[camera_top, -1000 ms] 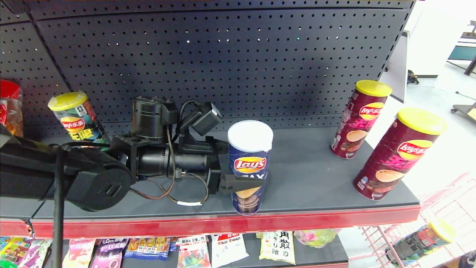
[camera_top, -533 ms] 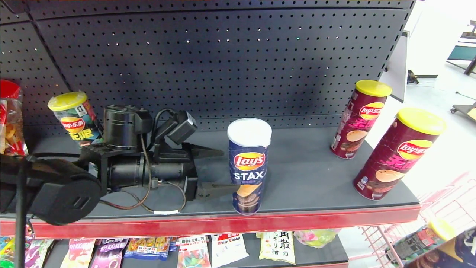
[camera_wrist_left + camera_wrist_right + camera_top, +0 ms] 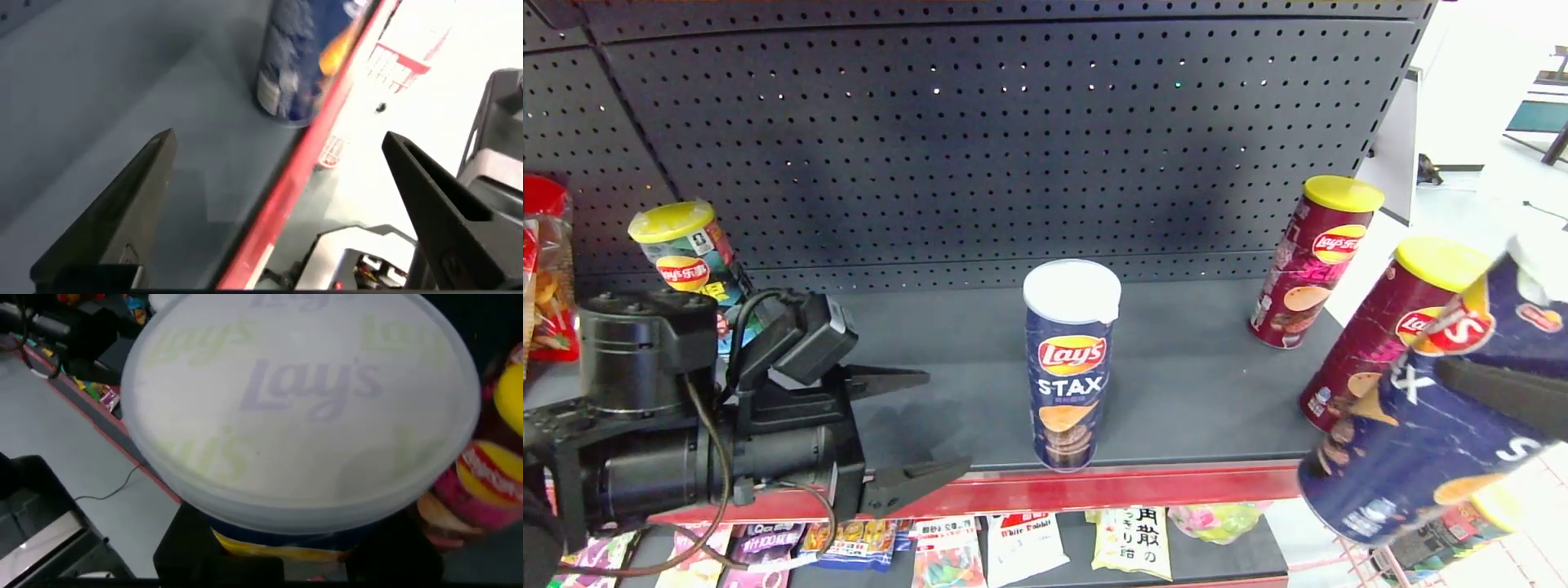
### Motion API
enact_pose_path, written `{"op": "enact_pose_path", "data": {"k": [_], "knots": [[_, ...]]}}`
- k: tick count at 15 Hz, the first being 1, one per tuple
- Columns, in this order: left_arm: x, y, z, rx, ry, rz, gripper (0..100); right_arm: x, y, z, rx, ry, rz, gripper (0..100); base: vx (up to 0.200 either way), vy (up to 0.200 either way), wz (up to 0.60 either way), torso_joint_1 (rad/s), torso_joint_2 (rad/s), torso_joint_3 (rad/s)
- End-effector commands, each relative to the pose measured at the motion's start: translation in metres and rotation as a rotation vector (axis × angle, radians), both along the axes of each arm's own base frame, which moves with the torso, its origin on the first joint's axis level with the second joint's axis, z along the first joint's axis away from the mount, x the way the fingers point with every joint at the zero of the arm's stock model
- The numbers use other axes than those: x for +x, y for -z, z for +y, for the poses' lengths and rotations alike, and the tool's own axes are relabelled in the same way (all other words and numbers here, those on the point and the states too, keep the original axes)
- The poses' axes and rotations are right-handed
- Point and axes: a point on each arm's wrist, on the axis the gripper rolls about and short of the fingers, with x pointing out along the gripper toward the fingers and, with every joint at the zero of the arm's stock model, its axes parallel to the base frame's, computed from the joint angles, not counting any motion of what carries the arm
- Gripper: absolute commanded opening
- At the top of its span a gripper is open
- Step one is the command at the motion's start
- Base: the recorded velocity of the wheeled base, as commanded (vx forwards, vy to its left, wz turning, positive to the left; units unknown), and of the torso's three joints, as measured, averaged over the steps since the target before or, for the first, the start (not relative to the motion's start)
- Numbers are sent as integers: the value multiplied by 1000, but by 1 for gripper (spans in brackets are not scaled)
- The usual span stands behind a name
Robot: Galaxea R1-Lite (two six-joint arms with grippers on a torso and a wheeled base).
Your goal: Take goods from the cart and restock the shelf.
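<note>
Right gripper (image 3: 1470, 384), lower right, clamps a tilted blue can (image 3: 1405, 457); shelf (image 3: 1192, 384) lies upper left of it; left gripper (image 3: 947, 421) gapes.

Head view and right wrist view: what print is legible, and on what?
Blue can: round brand logo, white capital word beneath; both readable.
Held can: same logo and big white letters, tilted, partly cut off.
Lid: faint repeated logo.
Rear red can, front red can: logo; rest too small.
Left can: logo, large characters.
Packets: mixed print, mostly too small.
</note>
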Motion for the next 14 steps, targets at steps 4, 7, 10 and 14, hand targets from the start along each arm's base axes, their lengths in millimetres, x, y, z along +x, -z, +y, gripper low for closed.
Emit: {"op": "enact_pose_path", "data": {"k": [4, 7, 10, 14], "knots": [[-15, -8, 7, -19, -3, -42, 100, 69, 6, 53, -54, -97, 22, 0, 0, 0, 0, 0, 0, 0], [-17, -10, 7, -21, -4, -50, 100, 94, 6, 68, -79, -99, -8, 0, 0, 0, 0, 0, 0, 0], [-18, -9, 8, -19, -5, -46, 100, 106, 0, 79, -89, -87, -27, 0, 0, 0, 0, 0, 0, 0], [-18, -8, 7, -18, -4, -40, 100, 118, 0, 98, -106, -88, -26, 0, 0, 0, 0, 0, 0, 0]]}}
